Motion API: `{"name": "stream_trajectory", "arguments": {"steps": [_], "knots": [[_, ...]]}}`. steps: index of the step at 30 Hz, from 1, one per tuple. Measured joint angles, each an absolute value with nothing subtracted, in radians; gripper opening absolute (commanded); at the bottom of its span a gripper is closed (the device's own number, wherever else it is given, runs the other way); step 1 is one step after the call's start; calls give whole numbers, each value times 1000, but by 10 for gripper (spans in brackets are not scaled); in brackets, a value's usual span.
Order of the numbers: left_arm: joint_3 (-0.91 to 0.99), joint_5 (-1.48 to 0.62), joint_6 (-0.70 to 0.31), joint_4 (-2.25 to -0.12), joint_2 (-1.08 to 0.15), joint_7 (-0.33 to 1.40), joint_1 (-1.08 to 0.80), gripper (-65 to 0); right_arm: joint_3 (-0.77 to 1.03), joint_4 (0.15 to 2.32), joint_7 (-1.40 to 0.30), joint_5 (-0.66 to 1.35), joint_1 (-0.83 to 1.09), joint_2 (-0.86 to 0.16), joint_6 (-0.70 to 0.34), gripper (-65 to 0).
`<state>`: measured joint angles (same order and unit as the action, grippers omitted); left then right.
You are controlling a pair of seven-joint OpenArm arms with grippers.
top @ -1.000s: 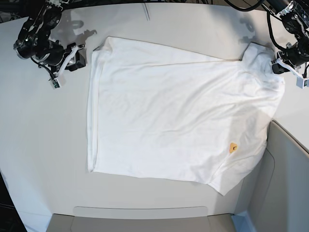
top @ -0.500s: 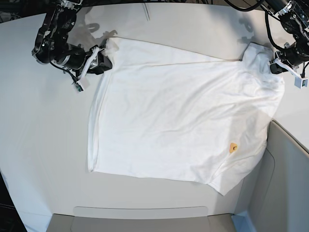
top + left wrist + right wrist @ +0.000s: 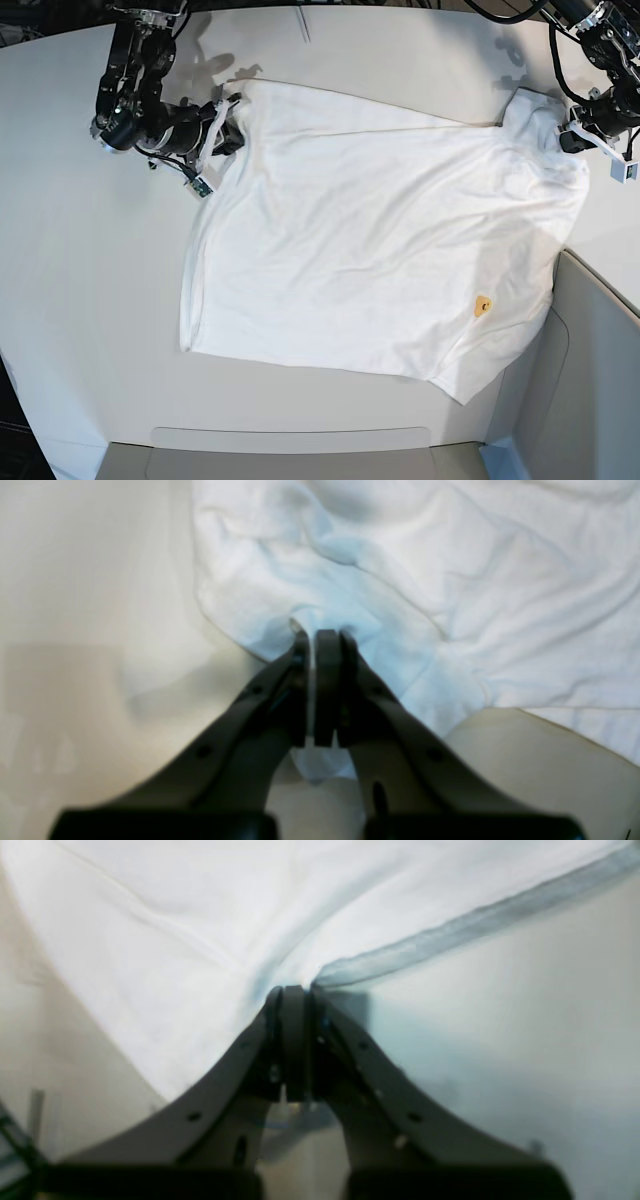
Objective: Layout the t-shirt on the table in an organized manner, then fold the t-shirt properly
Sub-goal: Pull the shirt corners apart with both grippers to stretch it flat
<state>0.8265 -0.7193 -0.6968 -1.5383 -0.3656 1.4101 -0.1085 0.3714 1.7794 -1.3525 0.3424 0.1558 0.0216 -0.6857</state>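
Note:
The white t-shirt (image 3: 380,240) lies spread on the white table (image 3: 90,300), small orange mark (image 3: 483,304) facing up near its lower right. My right gripper (image 3: 232,125) is at the shirt's top-left corner; in the right wrist view its fingers (image 3: 295,1005) are shut on the hem (image 3: 450,930) of the t-shirt (image 3: 175,915). My left gripper (image 3: 568,135) sits at the shirt's top-right corner; in the left wrist view it (image 3: 320,640) is shut on a bunched fold of the t-shirt (image 3: 400,580).
Grey bin-like panels stand at the right (image 3: 600,370) and along the near edge (image 3: 290,440); the shirt's lower right overlaps the right panel. A thin stick-like item (image 3: 303,25) lies at the table's far edge.
My right arm swung from the bare table on the left over to the shirt's top-left corner and shut on it, nudging that corner inward. The left gripper has barely moved.

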Motion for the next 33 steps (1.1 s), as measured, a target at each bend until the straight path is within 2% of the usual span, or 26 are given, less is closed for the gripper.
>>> {"name": "stream_trajectory", "arguments": {"steps": [4, 11, 17, 25, 30, 33], "knots": [[833, -720, -697, -1538, -366, 1410, -115, -650, 466, 1894, -1404, 177, 160, 5, -686, -650], [834, -727, -700, -1540, -363, 1413, -188, -650, 591, 1955, -1395, 178, 140, 15, -686, -650], [830, -734, -700, -1553, -363, 1410, -245, -650, 554, 1955, -1399, 163, 175, 29, -686, -650], [826, -736, -700, -1834, -295, 1406, -406, -650, 449, 1957, -1399, 163, 216, 25, -686, -650], [830, -731, -700, -1837, -289, 1404, -446, -650, 448, 1957, -1399, 157, 218, 18, -686, -650], [836, -731, -700, -1837, -288, 1406, -472, -650, 441, 1967, -1394, 166, 239, -23, -686, -650]]}}
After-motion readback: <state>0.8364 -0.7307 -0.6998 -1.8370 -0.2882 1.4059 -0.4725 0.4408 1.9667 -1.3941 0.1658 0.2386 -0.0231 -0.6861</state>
